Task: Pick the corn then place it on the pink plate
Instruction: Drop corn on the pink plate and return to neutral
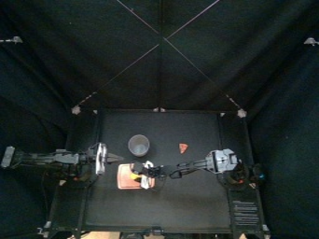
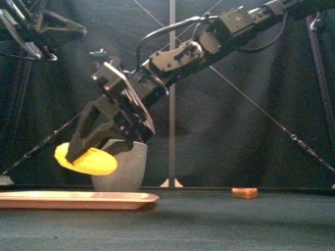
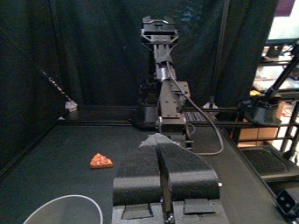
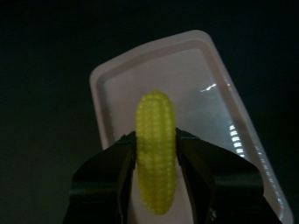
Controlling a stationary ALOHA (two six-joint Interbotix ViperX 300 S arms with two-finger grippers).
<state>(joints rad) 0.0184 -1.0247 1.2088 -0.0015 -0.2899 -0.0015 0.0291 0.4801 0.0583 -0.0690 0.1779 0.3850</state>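
Because the right hand (image 2: 92, 147) has its two jaws squeezed around the middle of the corn (image 2: 78, 157), the corn hangs in the air and not on the counter. The pink plate (image 2: 78, 200) lies right under it, a little left of the counter's middle, with a gap between them. The corn's long side runs almost the same way as the plate's long side. So I think the next move is straight down, then let go. The left hand (image 3: 160, 144) is closed on nothing and rests by the left edge. A grey cup (image 2: 124, 169) stands just behind the plate.
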